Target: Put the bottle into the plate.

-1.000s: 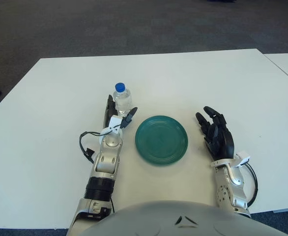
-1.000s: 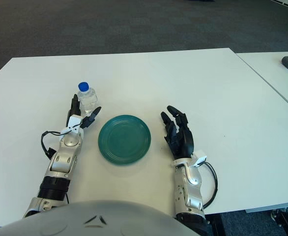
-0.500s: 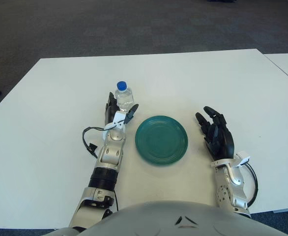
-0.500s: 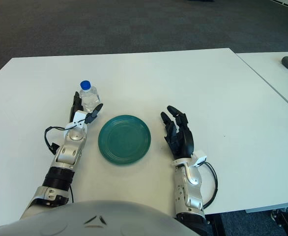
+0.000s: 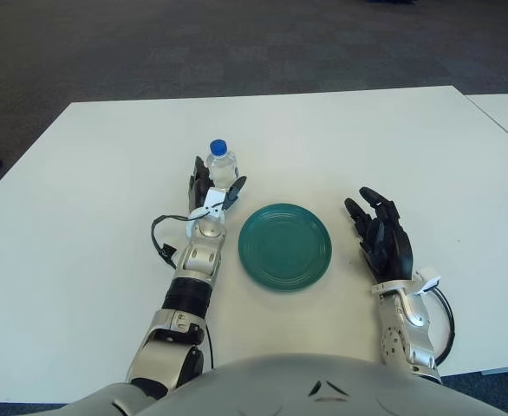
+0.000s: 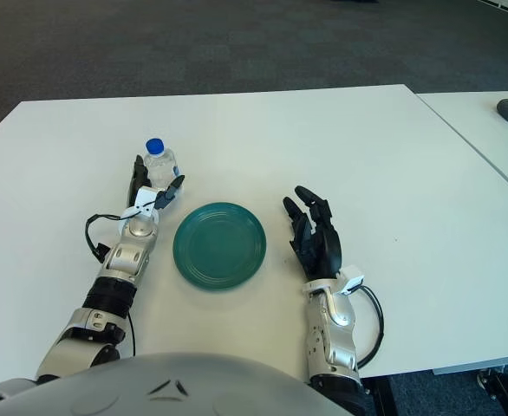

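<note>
On the white bench (image 5: 107,173), your left hand (image 5: 209,192) is open around the upright bottle (image 5: 222,166), fingers flanking it, not yet closed. Close, lift, then carry it right to the green plate (image 5: 284,245). Your right hand (image 5: 382,240) shows open, right of the plate.

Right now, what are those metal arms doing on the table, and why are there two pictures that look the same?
They belong to a robot. Its head has two camera eyes side by side, so each picture shows the same white table from almost the same spot. A green plate lies in the middle. Beside it stands a small water bottle with a blue cap. The left robot hand reaches around the bottle with its fingers spread, not clearly gripping it yet. The right robot hand shows open on the plate's other side.
</note>
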Available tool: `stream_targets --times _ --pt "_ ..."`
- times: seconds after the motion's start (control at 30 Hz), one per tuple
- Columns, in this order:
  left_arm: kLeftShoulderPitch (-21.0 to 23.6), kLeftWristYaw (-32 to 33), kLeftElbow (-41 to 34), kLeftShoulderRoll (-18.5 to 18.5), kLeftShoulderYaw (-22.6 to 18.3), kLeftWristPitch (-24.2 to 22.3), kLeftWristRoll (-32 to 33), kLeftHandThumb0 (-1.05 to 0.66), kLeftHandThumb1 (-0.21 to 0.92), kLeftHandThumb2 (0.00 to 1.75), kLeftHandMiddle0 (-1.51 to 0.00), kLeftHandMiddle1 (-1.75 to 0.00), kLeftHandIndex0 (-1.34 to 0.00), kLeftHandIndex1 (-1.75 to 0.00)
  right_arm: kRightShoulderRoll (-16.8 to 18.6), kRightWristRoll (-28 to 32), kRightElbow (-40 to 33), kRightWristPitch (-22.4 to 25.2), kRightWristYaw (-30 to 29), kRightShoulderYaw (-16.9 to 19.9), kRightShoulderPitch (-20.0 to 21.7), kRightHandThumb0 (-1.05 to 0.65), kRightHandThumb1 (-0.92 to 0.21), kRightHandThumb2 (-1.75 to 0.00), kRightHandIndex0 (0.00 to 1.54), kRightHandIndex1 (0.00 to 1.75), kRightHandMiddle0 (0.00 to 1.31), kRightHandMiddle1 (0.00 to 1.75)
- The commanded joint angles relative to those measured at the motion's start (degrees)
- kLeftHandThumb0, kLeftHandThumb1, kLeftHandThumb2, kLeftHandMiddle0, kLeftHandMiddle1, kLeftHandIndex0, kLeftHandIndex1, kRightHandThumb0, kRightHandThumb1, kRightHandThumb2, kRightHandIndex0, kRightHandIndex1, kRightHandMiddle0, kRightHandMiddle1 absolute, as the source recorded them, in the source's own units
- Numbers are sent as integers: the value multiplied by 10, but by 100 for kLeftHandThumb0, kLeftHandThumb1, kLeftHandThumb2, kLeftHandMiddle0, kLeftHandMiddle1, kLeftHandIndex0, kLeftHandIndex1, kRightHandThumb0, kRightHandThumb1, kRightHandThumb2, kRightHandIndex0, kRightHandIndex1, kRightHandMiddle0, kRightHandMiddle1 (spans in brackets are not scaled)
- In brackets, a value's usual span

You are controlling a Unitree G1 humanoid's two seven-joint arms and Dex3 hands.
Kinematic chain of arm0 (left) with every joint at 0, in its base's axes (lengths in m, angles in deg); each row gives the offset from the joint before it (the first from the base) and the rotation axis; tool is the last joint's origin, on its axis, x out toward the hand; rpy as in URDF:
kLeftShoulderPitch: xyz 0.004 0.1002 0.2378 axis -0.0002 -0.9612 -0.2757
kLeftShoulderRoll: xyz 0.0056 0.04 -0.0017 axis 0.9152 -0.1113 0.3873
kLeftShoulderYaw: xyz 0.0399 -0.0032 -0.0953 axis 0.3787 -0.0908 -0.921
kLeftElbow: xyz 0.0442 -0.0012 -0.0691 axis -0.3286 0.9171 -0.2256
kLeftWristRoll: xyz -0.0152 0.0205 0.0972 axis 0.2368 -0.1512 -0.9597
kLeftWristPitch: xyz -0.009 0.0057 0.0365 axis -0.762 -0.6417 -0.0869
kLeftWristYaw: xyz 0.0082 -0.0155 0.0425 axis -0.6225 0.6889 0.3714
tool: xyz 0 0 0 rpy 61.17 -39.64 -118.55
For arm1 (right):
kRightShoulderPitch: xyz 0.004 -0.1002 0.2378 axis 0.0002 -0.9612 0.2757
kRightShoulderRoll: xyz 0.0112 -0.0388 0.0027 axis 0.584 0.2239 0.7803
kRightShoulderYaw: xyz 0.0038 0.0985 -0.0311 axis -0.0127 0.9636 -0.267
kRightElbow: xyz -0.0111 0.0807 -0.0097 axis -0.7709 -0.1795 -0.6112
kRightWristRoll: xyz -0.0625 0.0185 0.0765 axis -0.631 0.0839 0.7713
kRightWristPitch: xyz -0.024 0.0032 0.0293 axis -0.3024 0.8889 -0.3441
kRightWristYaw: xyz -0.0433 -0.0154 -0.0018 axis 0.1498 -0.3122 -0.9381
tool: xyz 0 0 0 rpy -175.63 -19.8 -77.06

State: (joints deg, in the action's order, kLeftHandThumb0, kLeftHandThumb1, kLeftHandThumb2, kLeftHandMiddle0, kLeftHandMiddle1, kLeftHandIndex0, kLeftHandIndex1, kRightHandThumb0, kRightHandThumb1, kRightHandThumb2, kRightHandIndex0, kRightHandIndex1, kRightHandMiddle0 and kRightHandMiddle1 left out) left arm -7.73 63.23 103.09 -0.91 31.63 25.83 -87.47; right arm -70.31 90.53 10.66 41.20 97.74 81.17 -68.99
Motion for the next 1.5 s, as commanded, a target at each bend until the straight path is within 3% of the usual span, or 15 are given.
stream_targets --times 0.0,0.03,0.13,0.17,0.27,0.33,0.43,0.53,0.77,1.17,1.47 --pt "24 15 47 -8 -6 11 9 -104 92 13 -15 -5 -1 -38 3 0 26 11 0 0 -18 -69 -92 -64 55 40 5 92" --pt "45 32 86 -16 -13 32 15 -103 92 5 -10 -63 0 -79 5 0 27 7 1 -2 -20 -69 -92 -64 55 42 5 91" --pt "85 65 160 -31 -30 76 29 -57 88 4 -59 -138 -48 -143 10 1 29 0 3 -6 -24 -69 -92 -64 55 45 6 92" --pt "92 71 173 -33 -34 86 32 -51 88 5 -65 -145 -54 -150 11 1 29 -2 4 -7 -25 -69 -92 -64 55 46 6 92" --pt "108 85 205 -38 -40 119 38 -30 53 73 -88 -165 -76 -166 13 3 27 -4 5 -9 -28 -68 -92 -64 54 48 7 92" --pt "115 88 222 -40 -42 151 43 -18 37 106 -103 -171 -90 -171 15 5 24 -3 6 -11 -29 -68 -92 -64 54 50 7 92" --pt "119 86 242 -39 -43 190 50 -8 27 126 -115 -173 -100 -174 16 6 21 -2 6 -13 -32 -69 -92 -64 54 51 7 93" --pt "121 83 254 -38 -42 218 56 -2 23 136 -122 -174 -106 -174 16 7 17 0 5 -15 -33 -70 -92 -65 53 52 7 93" --pt "111 72 259 -34 -36 270 57 5 19 142 -125 -175 -112 -175 18 8 16 2 4 -15 -33 -70 -92 -65 52 54 8 93" --pt "65 38 199 -34 -27 301 63 5 22 143 -131 -175 -112 -175 16 -2 28 -5 3 -17 -25 -71 -92 -66 51 56 10 95" --pt "-18 7 -2 -36 13 233 39 0 26 138 -130 -175 -109 -175 15 1 41 -3 4 -13 -14 -70 -92 -66 51 58 10 96"
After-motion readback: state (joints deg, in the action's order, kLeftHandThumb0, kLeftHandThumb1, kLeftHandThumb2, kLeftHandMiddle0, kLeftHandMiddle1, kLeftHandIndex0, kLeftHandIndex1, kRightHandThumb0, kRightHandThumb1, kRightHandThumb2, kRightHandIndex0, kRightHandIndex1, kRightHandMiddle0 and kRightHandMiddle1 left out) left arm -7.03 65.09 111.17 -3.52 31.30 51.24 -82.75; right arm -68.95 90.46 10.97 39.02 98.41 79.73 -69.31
